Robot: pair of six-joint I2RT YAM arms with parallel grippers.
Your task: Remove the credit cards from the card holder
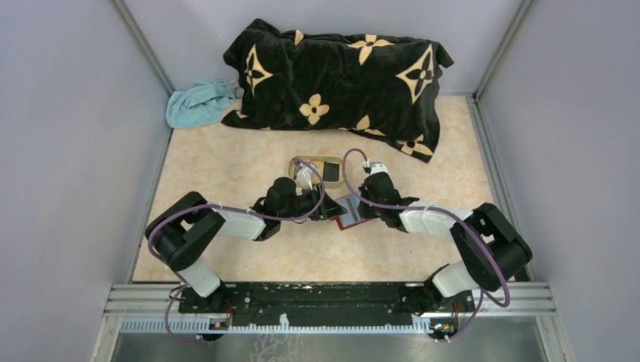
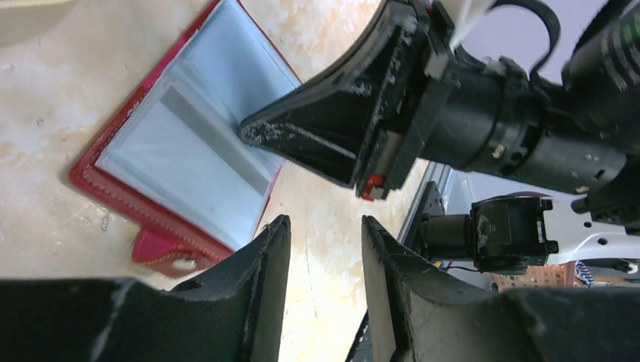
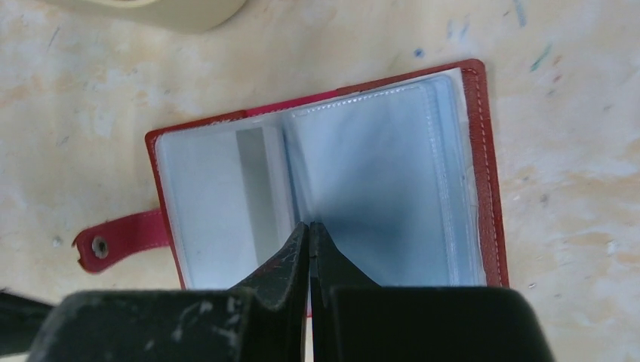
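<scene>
ok so from the near edge: two arms bolted side by side, the left arm (image 1: 226, 222) and right arm (image 1: 438, 220), both reaching in toward the middle of the pale marbled table (image 1: 226, 158). between them is the one card holder (image 3: 377, 166), a dark red wallet lying open and flat on the table, pale blue-grey plastic sleeves facing up. two pages are spread out, with a few more sleeves stacked on one side and a grey strip on the other page. its one red tab (image 3: 124, 240) sticks out flat from the edge. the right gripper (image 3: 309, 230) is pinched fully closed, tip down on the middle fold of the sleeves; i can't tell if it has any plastic caught in it. the left gripper (image 2: 324, 234) has its jaws a modest way apart with only bare table showing between them, and it sits just beside the tab corner of the wallet. just past the wallet is one beige oval tray (image 3: 158, 11) with one dark card (image 1: 330, 167) in it; can't tell if more are stacked there. at the far end there's one black blanket (image 1: 340, 75) with tan flower shapes and one teal cloth (image 1: 198, 105) left of it.
</scene>
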